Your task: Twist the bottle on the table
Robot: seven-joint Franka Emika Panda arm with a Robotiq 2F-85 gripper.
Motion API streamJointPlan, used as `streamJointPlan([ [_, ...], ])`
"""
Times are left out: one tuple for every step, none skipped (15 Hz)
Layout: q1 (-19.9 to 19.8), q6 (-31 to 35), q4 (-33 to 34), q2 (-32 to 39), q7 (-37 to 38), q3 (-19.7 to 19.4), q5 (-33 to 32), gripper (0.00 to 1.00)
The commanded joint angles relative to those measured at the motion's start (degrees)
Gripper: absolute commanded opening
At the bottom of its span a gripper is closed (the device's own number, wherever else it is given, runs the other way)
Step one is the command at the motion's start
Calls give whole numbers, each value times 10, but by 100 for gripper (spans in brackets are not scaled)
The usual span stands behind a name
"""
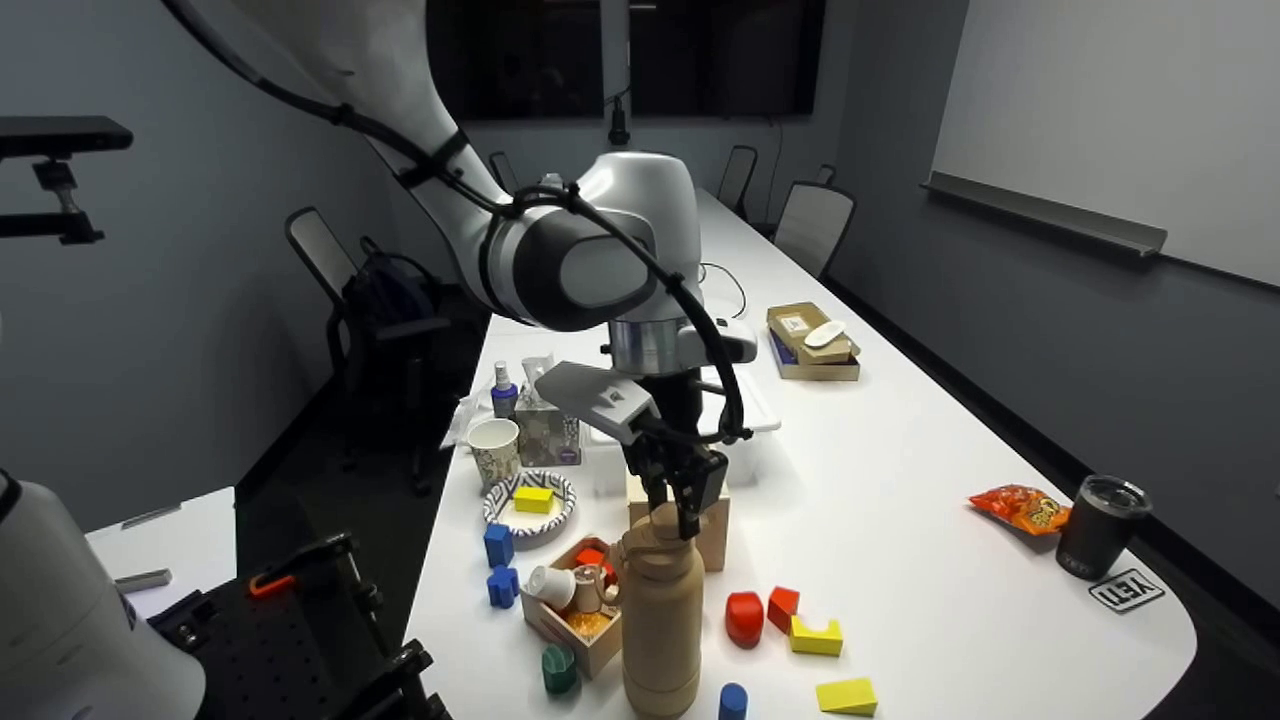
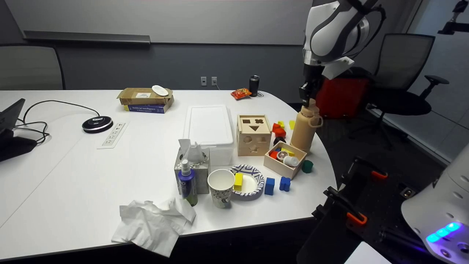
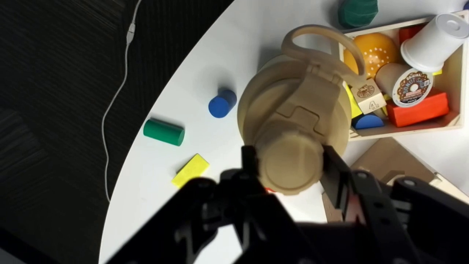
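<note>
The tall tan bottle (image 1: 662, 620) stands on the white table (image 1: 900, 450) near its rounded end. It also shows in an exterior view (image 2: 303, 128) and in the wrist view (image 3: 311, 106), where its carry loop points away from the jaws. My gripper (image 3: 288, 156) is above the bottle, with one black finger on each side of its round cap. Both fingers appear to touch the cap, so the gripper looks shut on it. The gripper also shows at the bottle's top in both exterior views (image 1: 672, 515) (image 2: 307, 103). The cap is partly hidden by the fingers there.
A wooden tray of toys (image 2: 280, 169) sits close beside the bottle, near the carry loop. A wooden shape-sorter cube (image 2: 254, 139) stands behind. A blue cylinder (image 3: 221, 103), a green cylinder (image 3: 163, 132) and a yellow block (image 3: 190, 170) lie between bottle and table edge.
</note>
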Motion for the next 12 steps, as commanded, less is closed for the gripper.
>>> streamJointPlan([
  [2,-16,7,2,-5,-1,-19,21],
  [0,-17,7,3,-13,1,-17,21],
  [-2,-20,7,4,-27,4,-10,21],
  [-4,-23,7,4,-42,7,-6,21],
  [-7,-25,7,4,-61,10,1,21],
  [-9,-27,8,5,-77,12,5,21],
  [-12,-27,9,6,-97,15,11,21],
  [-14,-29,9,7,-115,17,16,21],
  [-17,-29,10,8,-134,19,23,21],
  [-20,-31,10,9,-154,23,31,21],
  [-23,-32,12,10,-177,26,42,21],
  [-26,-34,14,13,-202,30,55,21],
])
